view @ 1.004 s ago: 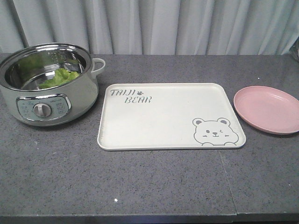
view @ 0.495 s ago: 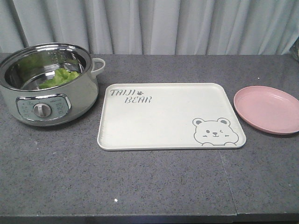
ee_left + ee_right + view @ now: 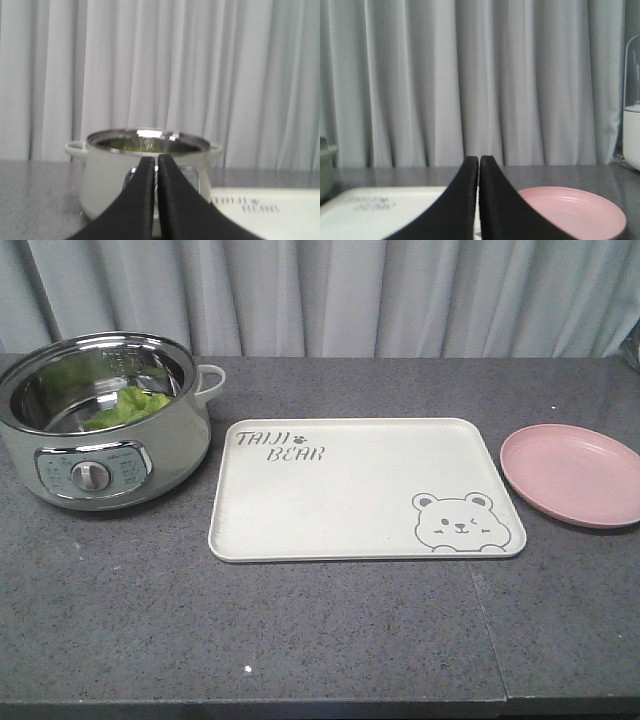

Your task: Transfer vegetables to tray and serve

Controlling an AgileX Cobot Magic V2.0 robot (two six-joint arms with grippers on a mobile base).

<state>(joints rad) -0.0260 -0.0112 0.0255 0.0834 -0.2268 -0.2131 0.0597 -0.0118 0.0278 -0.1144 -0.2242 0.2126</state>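
Note:
Green crinkled vegetables (image 3: pixel 128 407) lie inside a steel electric pot (image 3: pixel 100 420) at the left of the grey counter. The cream tray (image 3: pixel 340 495) with the bear drawing lies flat in the middle, with nothing on it. Neither arm shows in the front view. In the left wrist view my left gripper (image 3: pixel 156 161) is shut with nothing in it, low above the counter, pointing at the pot (image 3: pixel 110 170), where a green glint of the vegetables (image 3: pixel 132 144) shows under the rim. My right gripper (image 3: pixel 479 161) is shut and empty, pointing between the tray (image 3: pixel 395 210) and a pink plate (image 3: pixel 580 212).
A round pink plate (image 3: pixel 572 473) sits right of the tray. The pot has a side handle (image 3: pixel 211 378) and a front dial (image 3: pixel 91 476). Grey curtains hang behind the counter. A clear-topped white appliance (image 3: pixel 632 110) stands at the far right.

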